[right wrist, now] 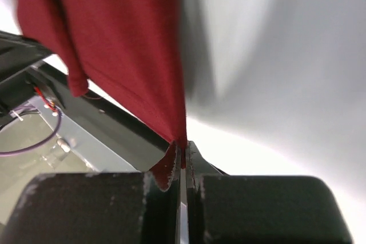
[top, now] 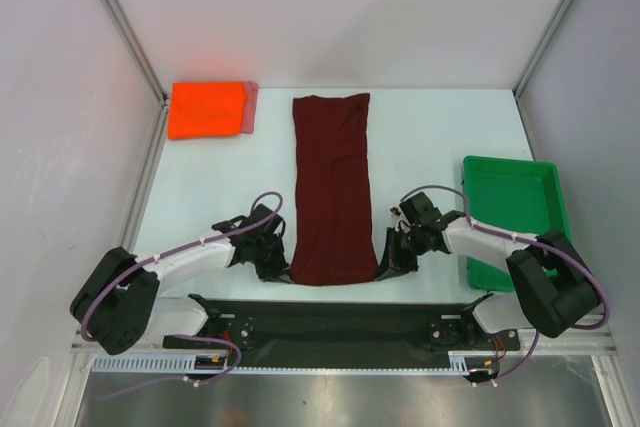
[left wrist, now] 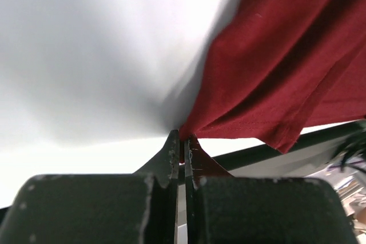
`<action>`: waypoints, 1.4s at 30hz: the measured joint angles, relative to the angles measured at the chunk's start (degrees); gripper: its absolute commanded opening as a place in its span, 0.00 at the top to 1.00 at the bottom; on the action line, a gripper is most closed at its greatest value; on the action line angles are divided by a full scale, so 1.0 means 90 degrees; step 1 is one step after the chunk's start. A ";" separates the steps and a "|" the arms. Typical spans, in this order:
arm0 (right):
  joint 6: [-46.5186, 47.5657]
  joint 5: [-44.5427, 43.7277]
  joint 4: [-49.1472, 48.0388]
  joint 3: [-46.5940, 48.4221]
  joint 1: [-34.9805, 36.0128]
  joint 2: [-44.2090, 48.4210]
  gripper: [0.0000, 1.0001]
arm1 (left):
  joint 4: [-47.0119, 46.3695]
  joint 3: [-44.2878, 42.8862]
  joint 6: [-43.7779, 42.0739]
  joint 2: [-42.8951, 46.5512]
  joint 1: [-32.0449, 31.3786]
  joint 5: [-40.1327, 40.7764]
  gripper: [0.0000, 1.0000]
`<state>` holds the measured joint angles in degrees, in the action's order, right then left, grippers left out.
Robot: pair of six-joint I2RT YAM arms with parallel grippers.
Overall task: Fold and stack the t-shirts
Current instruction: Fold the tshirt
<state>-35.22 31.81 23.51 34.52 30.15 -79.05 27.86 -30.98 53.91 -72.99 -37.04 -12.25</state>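
Note:
The dark maroon t-shirt (top: pixel 332 187) lies as a long narrow strip down the table's middle. My left gripper (top: pixel 284 272) is shut on its near left corner, and the cloth (left wrist: pixel 274 67) rises from the closed jaws in the left wrist view. My right gripper (top: pixel 386 265) is shut on the near right corner, and the cloth (right wrist: pixel 131 44) hangs from the jaws in the right wrist view. The bright orange-red t-shirt (top: pixel 207 109) lies folded at the far left, on a pinkish one (top: pixel 251 107) that shows only at its right edge.
A green plastic tray (top: pixel 512 209) stands at the right, just beyond my right arm. A black bar (top: pixel 330 322) runs along the table's near edge. White walls and metal posts enclose the table on three sides.

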 measured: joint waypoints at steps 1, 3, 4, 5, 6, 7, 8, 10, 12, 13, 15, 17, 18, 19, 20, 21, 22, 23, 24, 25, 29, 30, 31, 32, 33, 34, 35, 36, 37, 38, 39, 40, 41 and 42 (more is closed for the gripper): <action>-0.0085 -0.0005 -0.0022 -0.0102 0.0053 -0.0007 1.00 | 0.0044 0.0075 -0.0005 0.0066 -0.0017 -0.0007 1.00; -0.0243 -0.0017 -0.0034 -0.0253 0.0194 -0.0015 1.00 | 0.0083 0.0180 -0.0002 0.0151 -0.0063 -0.0070 1.00; -0.0289 -0.0041 -0.0039 -0.0287 0.0260 -0.0015 1.00 | 0.0090 0.0202 -0.0007 0.0182 -0.0087 -0.0087 1.00; -0.0374 -0.0073 -0.0061 -0.0316 0.0362 -0.0012 1.00 | 0.0112 0.0236 -0.0005 0.0228 -0.0126 -0.0109 1.00; -0.0427 -0.0095 -0.0078 -0.0328 0.0440 -0.0005 1.00 | 0.0143 0.0248 -0.0005 0.0260 -0.0153 -0.0112 1.00; -0.0488 -0.0129 -0.0087 -0.0342 0.0546 0.0022 1.00 | 0.0182 0.0267 -0.0005 0.0304 -0.0197 -0.0109 1.00; -0.0559 -0.0168 -0.0083 -0.0359 0.0631 0.0068 1.00 | 0.0250 0.0279 -0.0005 0.0362 -0.0243 -0.0102 1.00; -0.0648 -0.0255 -0.0041 -0.0403 0.0777 0.0262 1.00 | 0.0427 0.0284 -0.0005 0.0505 -0.0345 -0.0075 1.00; -0.0748 -0.0316 0.0066 -0.0413 0.0867 0.0520 1.00 | 0.0590 0.0284 -0.0005 0.0685 -0.0432 -0.0015 1.00; -0.0780 -0.0338 0.0109 -0.0413 0.0879 0.0634 1.00 | 0.0678 0.0279 -0.0005 0.0806 -0.0466 0.0015 1.00; -0.0874 -0.0396 0.0231 -0.0393 0.0882 0.0916 1.00 | 0.0903 0.0192 -0.0046 0.1010 -0.0500 0.0068 1.00; -0.0923 -0.0495 0.0410 -0.0287 0.0889 0.1083 1.00 | 0.1095 -0.0002 -0.0102 0.1107 -0.0510 0.0163 1.00; -0.0928 -0.0568 0.0576 -0.0155 0.0889 0.1110 1.00 | 0.1256 -0.0185 -0.0175 0.1110 -0.0515 0.0233 1.00; -0.0928 -0.0646 0.0712 0.0027 0.0886 0.1112 1.00 | 0.1370 -0.0401 -0.0245 0.1088 -0.0517 0.0330 1.00; -0.0920 -0.0702 0.0792 0.0194 0.0869 0.1103 1.00 | 0.1506 -0.0653 -0.0345 0.1044 -0.0520 0.0435 1.00; -0.0913 -0.0760 0.0952 0.0488 0.0814 0.1047 1.00 | 0.1647 -0.0925 -0.0454 0.0945 -0.0520 0.0556 0.99; -0.0896 -0.0821 0.0996 0.0758 0.0743 0.0969 1.00 | 0.1741 -0.1236 -0.0573 0.0811 -0.0517 0.0687 0.99; -0.0867 -0.0855 0.1027 0.0981 0.0661 0.0872 1.00 | 0.1819 -0.1547 -0.0724 0.0636 -0.0503 0.0799 0.99; -0.0835 -0.0896 0.1042 0.1241 0.0561 0.0738 1.00 | 0.1911 -0.1865 -0.0874 0.0444 -0.0481 0.0901 0.99; -0.0784 -0.0937 0.1090 0.1525 0.0437 0.0551 1.00 | 0.1977 -0.2178 -0.1032 0.0219 -0.0430 0.1015 0.99; -0.0539 -0.0986 0.1163 0.2487 -0.0066 -0.0248 1.00 | 0.2055 -0.3162 -0.1634 -0.0631 0.0024 0.1231 0.98; -0.0476 -0.0969 0.1173 0.2674 -0.0199 -0.0437 1.00 | 0.2089 -0.3356 -0.1741 -0.0818 0.0151 0.1243 0.98; -0.0418 -0.0940 0.1195 0.2839 -0.0299 -0.0590 1.00 | 0.2120 -0.3616 -0.1875 -0.1081 0.0316 0.1260 0.98; -0.0340 -0.0906 0.1246 0.3077 -0.0420 -0.0843 1.00 | 0.2174 -0.3915 -0.2006 -0.1362 0.0466 0.1285 0.98; -0.0236 -0.0872 0.1277 0.3342 -0.0529 -0.1120 1.00 | 0.2227 -0.4250 -0.2118 -0.1671 0.0593 0.1299 0.98; -0.0129 -0.0838 0.1319 0.3640 -0.0629 -0.1421 1.00 | 0.2254 -0.4592 -0.2232 -0.1984 0.0712 0.1302 0.98; -0.0029 -0.0816 0.1367 0.3968 -0.0709 -0.1746 1.00 | 0.2293 -0.4940 -0.2351 -0.2302 0.0806 0.1314 0.98; 0.0066 -0.0794 0.1370 0.4255 -0.0784 -0.2047 1.00 | 0.2314 -0.5292 -0.2455 -0.2599 0.0882 0.1328 0.98; 0.0158 -0.0772 0.1375 0.4541 -0.0874 -0.2346 1.00 | 0.2322 -0.5544 -0.2538 -0.2837 0.0935 0.1341 0.98; 0.0233 -0.0748 0.1418 0.4811 -0.0950 -0.2623 1.00 | 0.2351 -0.5863 -0.2640 -0.3118 0.0988 0.1343 0.99; 0.0306 -0.0712 0.1423 0.5034 -0.1018 -0.2875 1.00 | 0.2463 -0.6181 -0.2720 -0.3405 0.1030 0.1345 0.99; 0.0369 -0.0670 0.1443 0.5219 -0.1086 -0.3094 1.00 | 0.2494 -0.6501 -0.2795 -0.3699 0.1069 0.1345 0.98; 0.0430 -0.0641 0.1477 0.5389 -0.1146 -0.3288 1.00 | 0.2521 -0.6768 -0.2866 -0.3959 0.1105 0.1345 0.98; 0.0474 -0.0617 0.1518 0.5552 -0.1195 -0.3470 1.00 | 0.2569 -0.7004 -0.2939 -0.4223 0.1137 0.1345 0.98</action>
<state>-30.96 26.26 37.17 84.49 19.40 -110.28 50.98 -94.02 27.46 -111.00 -26.81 -0.14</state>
